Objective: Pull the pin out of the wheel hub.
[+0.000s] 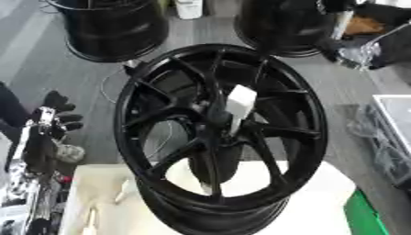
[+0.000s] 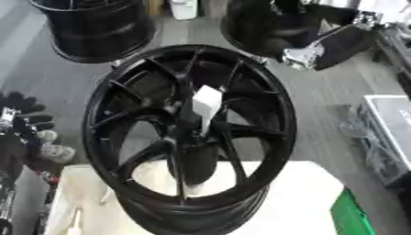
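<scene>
One black wheel hub (image 1: 221, 133) stands tilted at centre, its lower rim resting on a cream-white platform (image 1: 313, 202) with a green edge (image 1: 365, 215) at the right; the spokes are thin, glossy and radiate from a central boss. Seated in that boss is the pin (image 1: 239, 106), a white, blocky piece with flat faces, projecting toward the camera and untouched by either hand. Left hand (image 1: 56, 114) shows at the left edge, black, fingers spread and clasping nothing, well apart from the rim, with grey floor (image 1: 88, 87) open between them. Right hand (image 2: 309, 53) sits at the upper right corner in the right eye view, black and silver, above and beside the rim; whether its fingers are curled or straight cannot be told. 2 further black wheels (image 1: 112, 27) stand behind, near the top edge. A clear, boxy object (image 1: 393, 137) lies at the right edge, leaving a narrow strip of floor beside the hub
</scene>
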`<state>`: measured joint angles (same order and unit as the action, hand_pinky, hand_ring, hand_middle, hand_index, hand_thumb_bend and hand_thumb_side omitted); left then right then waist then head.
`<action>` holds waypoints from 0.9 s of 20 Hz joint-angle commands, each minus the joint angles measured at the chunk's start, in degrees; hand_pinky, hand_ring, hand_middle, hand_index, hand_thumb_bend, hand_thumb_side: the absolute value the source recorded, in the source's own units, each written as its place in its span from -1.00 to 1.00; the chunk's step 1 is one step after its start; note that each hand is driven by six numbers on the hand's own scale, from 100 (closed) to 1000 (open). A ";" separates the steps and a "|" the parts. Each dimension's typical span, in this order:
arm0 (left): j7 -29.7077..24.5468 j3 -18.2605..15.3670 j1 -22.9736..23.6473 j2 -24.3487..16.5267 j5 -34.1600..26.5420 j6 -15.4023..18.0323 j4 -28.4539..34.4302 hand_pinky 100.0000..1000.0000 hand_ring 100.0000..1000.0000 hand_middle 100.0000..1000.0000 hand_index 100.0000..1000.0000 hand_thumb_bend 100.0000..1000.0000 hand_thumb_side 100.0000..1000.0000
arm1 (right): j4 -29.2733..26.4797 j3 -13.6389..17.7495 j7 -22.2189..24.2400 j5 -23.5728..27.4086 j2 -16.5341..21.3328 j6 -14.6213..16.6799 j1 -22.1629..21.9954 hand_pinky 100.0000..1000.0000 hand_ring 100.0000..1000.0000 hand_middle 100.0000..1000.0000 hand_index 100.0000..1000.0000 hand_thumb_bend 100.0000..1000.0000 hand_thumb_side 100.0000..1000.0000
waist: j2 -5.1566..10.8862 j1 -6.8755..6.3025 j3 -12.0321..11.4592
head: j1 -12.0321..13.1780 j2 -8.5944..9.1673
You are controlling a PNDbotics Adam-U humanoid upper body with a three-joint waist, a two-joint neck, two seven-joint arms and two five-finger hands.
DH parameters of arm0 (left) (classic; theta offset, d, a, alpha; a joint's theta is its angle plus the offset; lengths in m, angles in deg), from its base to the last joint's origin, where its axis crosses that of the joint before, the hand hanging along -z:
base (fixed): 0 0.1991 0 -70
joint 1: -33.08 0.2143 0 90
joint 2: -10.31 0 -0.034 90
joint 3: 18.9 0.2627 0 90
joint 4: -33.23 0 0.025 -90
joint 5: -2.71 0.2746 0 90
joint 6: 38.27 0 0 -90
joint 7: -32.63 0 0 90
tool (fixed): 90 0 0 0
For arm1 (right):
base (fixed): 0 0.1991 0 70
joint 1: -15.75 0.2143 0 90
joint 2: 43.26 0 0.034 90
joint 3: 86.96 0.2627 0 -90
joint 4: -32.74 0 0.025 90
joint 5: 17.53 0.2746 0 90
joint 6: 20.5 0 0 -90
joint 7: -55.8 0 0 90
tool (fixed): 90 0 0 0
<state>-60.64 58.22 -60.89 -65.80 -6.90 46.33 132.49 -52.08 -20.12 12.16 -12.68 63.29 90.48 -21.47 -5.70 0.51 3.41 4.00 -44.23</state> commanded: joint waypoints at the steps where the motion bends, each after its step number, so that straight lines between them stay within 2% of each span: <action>1: -0.31 0.18 -0.36 -1.35 0.20 0.00 1.01 0.23 0.13 0.17 0.43 -0.04 0.19 | 2.44 -1.05 4.17 -2.64 -0.52 2.15 2.21 0.55 0.30 0.85 1.00 -1.00 0.05 | 0.63 0.01 -0.24 | 0.09 0.11; 2: -0.34 0.20 -0.38 -1.34 0.21 -0.01 1.01 0.23 0.13 0.17 0.43 -0.03 0.19 | 3.19 -1.43 4.88 -3.59 -0.97 2.81 2.51 0.54 0.27 0.86 1.00 -1.00 0.14 | 0.60 -0.01 -0.37 | 0.11 0.11; 6: -0.39 0.23 -0.48 -1.30 0.21 -0.02 1.00 0.23 0.13 0.17 0.43 -0.03 0.18 | 5.68 -2.78 5.57 -7.14 -2.83 5.51 3.35 0.54 0.23 0.85 1.00 -1.00 0.11 | 0.51 -0.08 -0.85 | 0.05 0.11; 10: -0.53 0.29 -0.58 -1.23 0.27 -0.07 0.99 0.23 0.13 0.17 0.43 -0.03 0.19 | 7.68 -3.95 5.61 -9.52 -4.02 7.85 3.73 0.54 0.23 0.87 1.00 -1.00 0.18 | 0.40 -0.08 -1.28 | 0.02 0.11; 12: -0.56 0.28 -0.62 -1.20 0.30 -0.10 0.98 0.22 0.13 0.17 0.43 -0.03 0.19 | 8.17 -4.30 5.61 -10.36 -4.26 8.80 3.80 0.55 0.27 0.88 1.00 -1.00 0.16 | 0.35 -0.04 -1.44 | 0.02 0.11; 15: -0.60 0.30 -0.71 -1.18 0.34 -0.13 1.00 0.22 0.13 0.17 0.43 -0.03 0.19 | 8.08 -4.69 5.61 -12.01 -4.38 10.33 3.75 0.58 0.43 0.92 1.00 -1.00 0.10 | 0.29 0.02 -1.63 | 0.11 0.11; 18: -0.62 0.30 -0.77 -1.18 0.38 -0.15 1.01 0.22 0.13 0.17 0.43 -0.03 0.19 | 7.86 -5.25 5.61 -14.38 -4.46 12.02 3.71 0.59 0.46 0.92 1.00 -1.00 0.09 | 0.23 0.10 -1.79 | 0.09 0.11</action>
<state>-61.08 58.47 -61.01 -65.80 -6.82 46.09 132.49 -43.77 -25.67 9.59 -26.12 58.19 93.51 -18.98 -5.96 0.59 1.66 4.00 -44.23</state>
